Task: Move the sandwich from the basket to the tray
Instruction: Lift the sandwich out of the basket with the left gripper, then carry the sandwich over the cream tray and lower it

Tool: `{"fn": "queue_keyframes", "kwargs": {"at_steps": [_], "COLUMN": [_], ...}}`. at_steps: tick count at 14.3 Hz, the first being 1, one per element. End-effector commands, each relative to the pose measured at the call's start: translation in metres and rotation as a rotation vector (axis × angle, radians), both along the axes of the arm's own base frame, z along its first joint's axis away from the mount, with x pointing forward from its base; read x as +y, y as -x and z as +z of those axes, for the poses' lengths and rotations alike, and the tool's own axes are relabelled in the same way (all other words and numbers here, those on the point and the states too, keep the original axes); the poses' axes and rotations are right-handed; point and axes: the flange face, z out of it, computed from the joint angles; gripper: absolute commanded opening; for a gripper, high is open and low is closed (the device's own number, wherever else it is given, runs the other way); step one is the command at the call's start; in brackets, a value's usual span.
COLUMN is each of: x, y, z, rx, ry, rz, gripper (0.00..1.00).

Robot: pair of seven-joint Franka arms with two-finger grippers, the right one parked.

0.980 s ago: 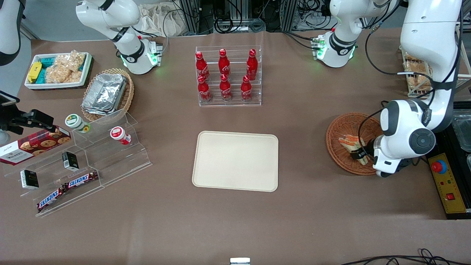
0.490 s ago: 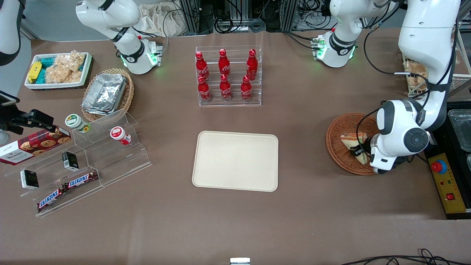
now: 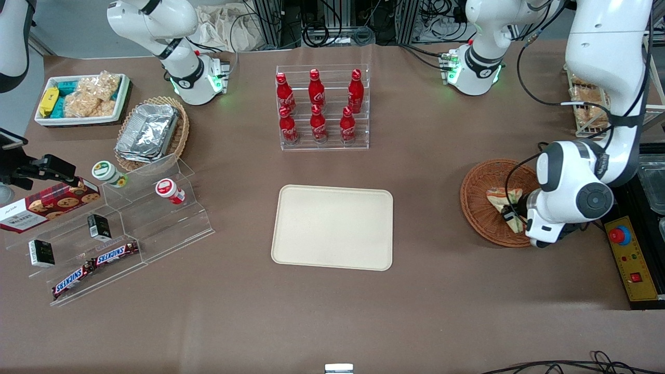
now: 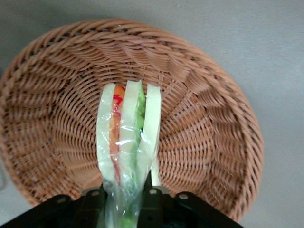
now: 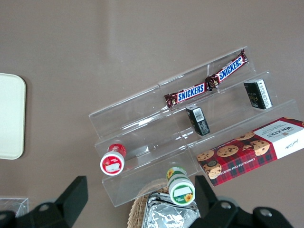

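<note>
The sandwich (image 3: 503, 200) is a clear-wrapped wedge of white bread with orange and green filling. My left gripper (image 3: 511, 215) is shut on it and holds it above the round reddish-brown wicker basket (image 3: 480, 208). In the left wrist view the sandwich (image 4: 128, 137) stands on edge between my black fingers (image 4: 154, 197), over the basket's (image 4: 204, 118) woven floor. The cream-beige tray (image 3: 332, 227) lies flat at the table's middle, toward the parked arm's end from the basket; it also shows in the right wrist view (image 5: 10, 118).
A clear rack of red cola bottles (image 3: 319, 106) stands farther from the front camera than the tray. A clear stepped stand (image 3: 119, 223) with snacks, a tan basket of foil containers (image 3: 150, 132) and a white snack bin (image 3: 80, 98) lie toward the parked arm's end. A yellow control box (image 3: 631, 257) lies beside the basket.
The gripper has closed on the sandwich; the wedge has tilted from lying flat to standing on edge. The wrist stayed at about the same height and swung slightly.
</note>
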Motion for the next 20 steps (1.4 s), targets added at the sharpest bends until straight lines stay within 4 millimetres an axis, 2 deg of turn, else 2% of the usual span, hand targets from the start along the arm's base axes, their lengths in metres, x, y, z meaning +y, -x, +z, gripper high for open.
{"fn": "queue_keyframes", "kwargs": {"at_steps": [1, 4, 6, 7, 8, 10, 13, 16, 18, 20], "x": [-0.013, -0.011, -0.011, -0.013, -0.025, -0.048, -0.108, -0.160, -0.204, -0.220], "y": [-0.013, -0.028, -0.037, -0.040, -0.041, -0.042, -0.039, -0.048, -0.047, -0.049], "z": [0.069, 0.155, 0.208, 0.221, 0.227, 0.226, 0.213, 0.172, 0.148, 0.130], "rx": [0.018, 0.062, 0.023, -0.004, -0.016, -0.023, -0.021, -0.037, -0.062, -0.062], "ry": [-0.010, 0.021, 0.036, 0.043, 0.053, 0.067, 0.106, 0.142, 0.131, 0.135], "rz": [-0.052, -0.133, -0.186, -0.212, -0.249, -0.296, -0.399, -0.474, -0.482, -0.472], "gripper": [0.00, 0.00, 0.00, 0.00, 0.00, 0.02, 0.02, 0.02, 0.02, 0.02]}}
